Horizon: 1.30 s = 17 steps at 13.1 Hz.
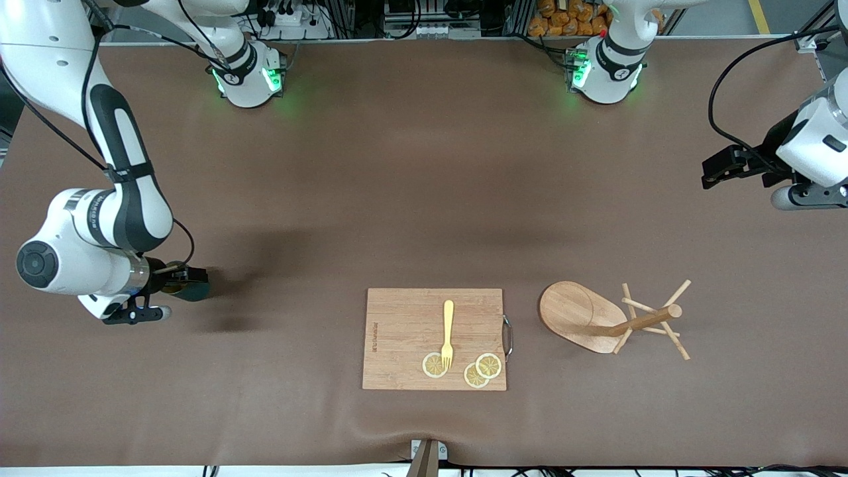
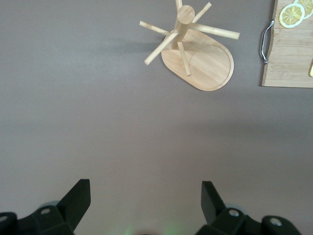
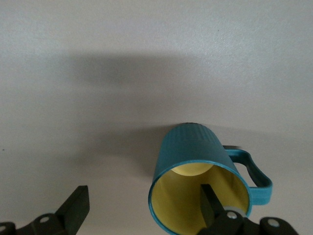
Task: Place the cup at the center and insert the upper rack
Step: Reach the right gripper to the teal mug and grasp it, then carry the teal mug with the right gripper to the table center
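Observation:
The cup (image 3: 191, 147), teal and ribbed with a yellow inside and a side handle, stands on the brown table toward the right arm's end; its dark body (image 1: 193, 287) shows partly under the hand. My right gripper (image 3: 144, 192) is open just over it. One finger (image 3: 209, 203) shows over the cup's mouth and the other (image 3: 78, 204) is outside the wall; nothing is gripped. The upper rack (image 1: 574, 317), a wooden mug tree with angled pegs, stands beside the cutting board toward the left arm's end. My left gripper (image 2: 145, 190) hangs open and empty high over the table, with the rack (image 2: 205, 63) well away from it.
A wooden cutting board (image 1: 404, 331) lies at mid-table near the front camera. It carries a yellow fork (image 1: 448, 331) and three lemon slices (image 1: 482, 370), and has a metal handle (image 1: 508, 336) on the rack's side. Brown cloth covers the whole table.

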{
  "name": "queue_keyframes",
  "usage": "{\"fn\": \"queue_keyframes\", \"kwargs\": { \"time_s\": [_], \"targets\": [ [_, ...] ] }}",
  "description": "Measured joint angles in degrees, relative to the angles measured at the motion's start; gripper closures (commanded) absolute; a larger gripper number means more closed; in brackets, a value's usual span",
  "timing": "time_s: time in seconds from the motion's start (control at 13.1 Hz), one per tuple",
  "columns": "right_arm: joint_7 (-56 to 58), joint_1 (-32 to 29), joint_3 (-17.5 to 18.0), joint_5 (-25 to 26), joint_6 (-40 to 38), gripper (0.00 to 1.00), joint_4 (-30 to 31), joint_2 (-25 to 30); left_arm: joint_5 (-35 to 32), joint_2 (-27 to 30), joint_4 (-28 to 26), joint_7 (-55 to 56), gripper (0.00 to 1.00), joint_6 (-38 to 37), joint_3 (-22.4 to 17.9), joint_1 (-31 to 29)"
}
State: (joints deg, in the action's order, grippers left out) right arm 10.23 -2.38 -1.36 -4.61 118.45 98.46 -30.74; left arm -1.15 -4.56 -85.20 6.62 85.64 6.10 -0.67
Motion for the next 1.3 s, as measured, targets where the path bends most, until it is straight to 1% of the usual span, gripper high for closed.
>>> {"fn": "queue_keyframes", "kwargs": {
  "time_s": [0.08, 0.15, 0.23, 0.31, 0.38, 0.46, 0.99, 1.3],
  "targets": [
    [0.0, 0.0, -0.01, -0.05, -0.04, 0.06, 0.09, -0.31, 0.0, -0.12, -0.01, 0.0, 0.0, 0.06, 0.0, -0.01],
    [0.0, 0.0, -0.02, -0.1, -0.09, 0.14, 0.17, -0.73, 0.0, -0.2, -0.02, 0.0, 0.0, 0.09, 0.0, -0.01],
    [0.0, 0.0, -0.04, -0.12, -0.11, 0.27, 0.26, -1.3, 0.0, -0.25, -0.04, 0.0, 0.0, 0.11, 0.0, -0.01],
    [0.0, 0.0, -0.05, -0.14, -0.11, 0.48, 0.32, -1.93, 0.0, -0.27, -0.05, 0.0, 0.0, 0.12, 0.0, -0.01],
    [0.0, 0.0, -0.05, -0.17, -0.14, 0.75, 0.32, -2.43, 0.0, -0.28, -0.05, 0.0, 0.0, 0.14, 0.0, -0.01],
    [-0.03, 0.0, -0.05, -0.19, -0.34, 1.0, 0.32, -2.72, 0.0, -0.29, -0.06, 0.0, 0.0, 0.14, 0.0, -0.01],
    [-2.14, 0.22, 0.1, -0.41, -2.38, 1.0, -1.04, -2.57, 0.0, -0.31, -0.37, 0.0, 0.0, 0.14, 0.0, -0.01],
    [-6.59, 3.52, 0.31, -0.79, -7.16, 1.0, -4.88, -1.88, 0.0, -0.33, -0.41, 0.0, 0.0, 0.14, 0.0, -0.02]
  ]
}}
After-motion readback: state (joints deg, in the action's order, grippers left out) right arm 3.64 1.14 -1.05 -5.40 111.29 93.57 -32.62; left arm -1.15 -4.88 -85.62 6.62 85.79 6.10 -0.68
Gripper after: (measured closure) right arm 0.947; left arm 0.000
